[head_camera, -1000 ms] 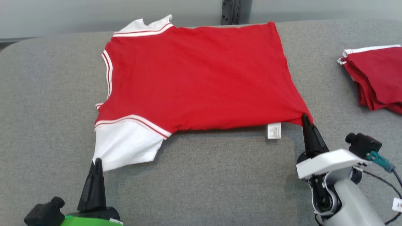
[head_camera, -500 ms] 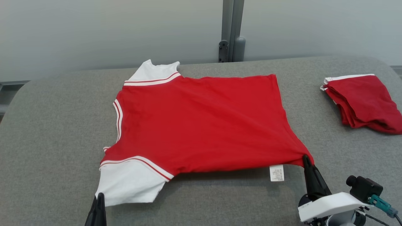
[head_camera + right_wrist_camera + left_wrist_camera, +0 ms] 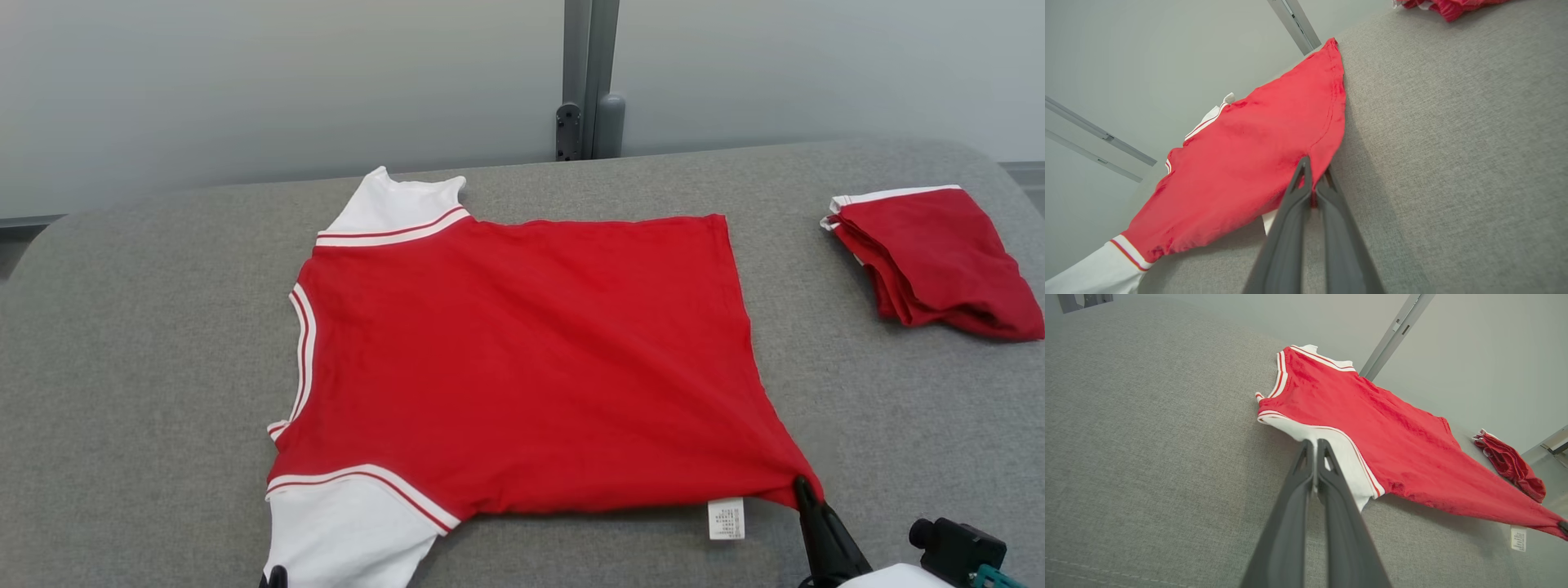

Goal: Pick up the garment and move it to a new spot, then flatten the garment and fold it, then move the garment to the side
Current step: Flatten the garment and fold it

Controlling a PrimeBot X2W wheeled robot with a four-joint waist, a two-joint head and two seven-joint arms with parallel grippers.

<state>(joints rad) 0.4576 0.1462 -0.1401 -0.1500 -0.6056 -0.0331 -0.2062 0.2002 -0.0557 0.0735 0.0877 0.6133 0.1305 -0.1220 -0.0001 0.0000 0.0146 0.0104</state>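
The garment is a red shirt with white sleeves, spread nearly flat on the grey table, collar to the left. At the bottom edge of the head view, my left gripper is shut on the near white sleeve. The left wrist view shows its fingertips pinching that sleeve's edge. My right gripper is shut on the near right hem corner, beside a white care label. In the right wrist view its tips clamp the red hem, pulled taut.
A folded pile of red cloth with white trim lies at the table's far right, apart from the garment. A grey metal post stands behind the table against a pale wall. Bare grey table lies to the left.
The head camera has tilted up, so the picture has slid down. Both grippers keep their hold, and the garment now lies nearer me, away from the table's far edge.
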